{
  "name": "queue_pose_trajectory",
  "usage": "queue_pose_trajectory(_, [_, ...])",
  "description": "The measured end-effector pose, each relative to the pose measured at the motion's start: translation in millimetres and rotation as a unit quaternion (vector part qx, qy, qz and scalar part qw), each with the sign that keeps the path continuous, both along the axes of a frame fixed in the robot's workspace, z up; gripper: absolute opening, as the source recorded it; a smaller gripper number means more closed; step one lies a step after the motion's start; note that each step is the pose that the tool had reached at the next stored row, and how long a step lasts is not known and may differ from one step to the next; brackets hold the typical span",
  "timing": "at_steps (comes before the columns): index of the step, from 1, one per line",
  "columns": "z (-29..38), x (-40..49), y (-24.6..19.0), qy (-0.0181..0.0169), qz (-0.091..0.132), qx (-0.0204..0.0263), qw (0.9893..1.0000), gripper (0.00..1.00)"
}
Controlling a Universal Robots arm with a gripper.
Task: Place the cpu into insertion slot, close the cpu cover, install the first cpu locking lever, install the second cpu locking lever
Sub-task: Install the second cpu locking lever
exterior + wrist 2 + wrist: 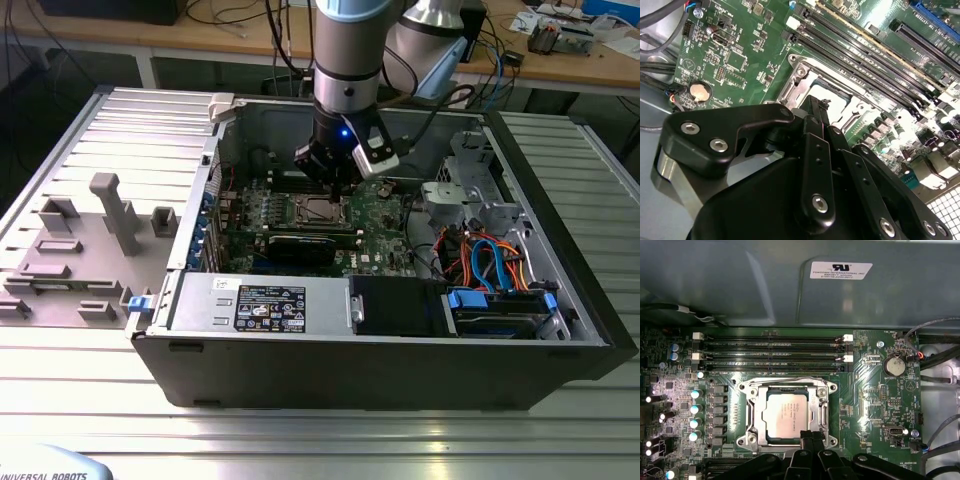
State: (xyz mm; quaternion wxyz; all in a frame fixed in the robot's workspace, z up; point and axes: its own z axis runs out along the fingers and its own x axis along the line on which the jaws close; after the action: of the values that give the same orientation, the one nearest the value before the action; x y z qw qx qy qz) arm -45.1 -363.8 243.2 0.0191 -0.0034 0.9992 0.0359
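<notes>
Open on a slatted metal bench (300, 440), the computer case (560, 300) holds the green board (865, 390). Over it the claw (811, 436) hangs, fingers pressed together, tips at the socket (747, 390) edge — chip (786, 412) seated inside, cover (757, 410) down around it.

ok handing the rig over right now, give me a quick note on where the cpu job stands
Gripper: fingers together, holding nothing, tip at the right edge of the socket.
Cpu: seated flat in the slot on the green board.
Cover: appears down, framing the cpu.
Done: cpu placed; cover looks closed.
Left: both locking levers; I can't tell from these views whether either is latched. Check before moving on.
</notes>
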Motion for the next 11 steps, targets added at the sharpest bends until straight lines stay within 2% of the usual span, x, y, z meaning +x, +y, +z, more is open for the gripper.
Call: queue_pose_trajectory(11, [0.0,0.0,-1.3,0.0000,0.000,0.0000,1.0000,0.11])
